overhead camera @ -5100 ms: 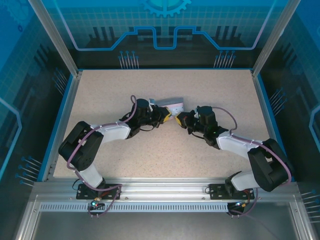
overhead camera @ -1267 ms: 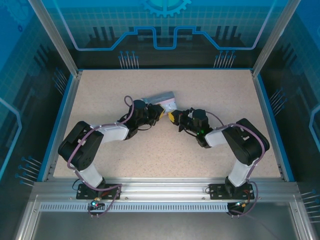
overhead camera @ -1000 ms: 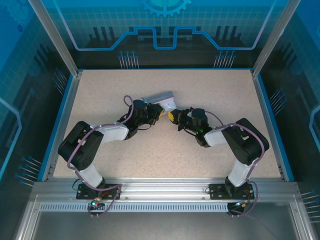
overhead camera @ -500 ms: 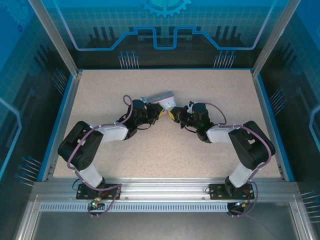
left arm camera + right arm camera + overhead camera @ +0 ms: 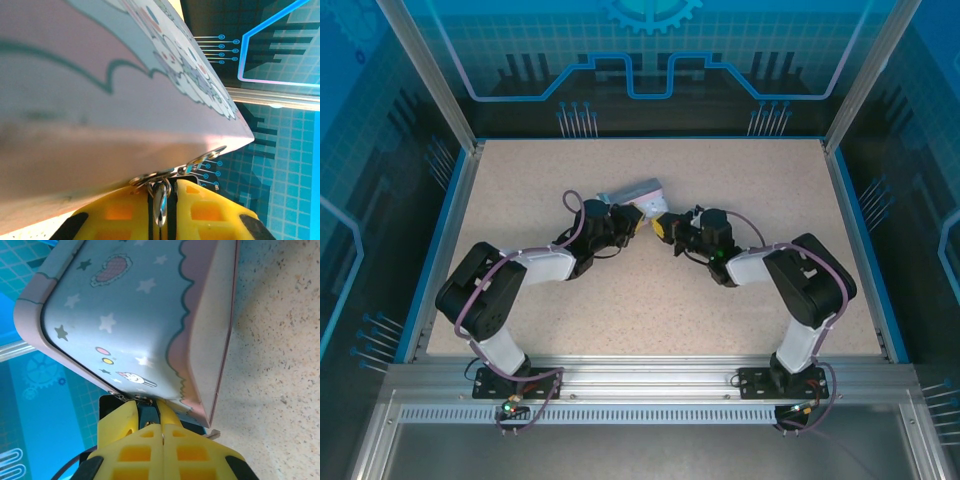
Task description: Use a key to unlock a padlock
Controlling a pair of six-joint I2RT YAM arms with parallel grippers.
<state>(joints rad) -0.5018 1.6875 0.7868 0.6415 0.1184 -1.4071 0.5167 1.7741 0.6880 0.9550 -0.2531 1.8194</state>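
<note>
The pale blue cartoon-printed tin (image 5: 630, 191) lies mid-table, and both grippers meet at its near right corner. My left gripper (image 5: 640, 221) is shut on the padlock (image 5: 160, 202), a thin shiny piece hanging edge-on from the tin's metal hasp (image 5: 205, 159) between the yellow fingers (image 5: 120, 215). In the right wrist view the padlock (image 5: 148, 416) shows as a bluish block under the tin (image 5: 140, 315). My right gripper (image 5: 663, 228) presses up to it with its jaws shut. A speck of the key (image 5: 163, 435) shows in the seam; the rest is hidden.
The speckled beige tabletop (image 5: 650, 300) is framed by a blue rim (image 5: 448, 240) and aluminium posts (image 5: 430, 75). Both forearms lie low over the table's middle, the right elbow (image 5: 810, 280) raised near the right side.
The tin has shifted slightly left and away, and both grippers have followed it. The right arm's elbow has swung. Both jaws stay as they were.
</note>
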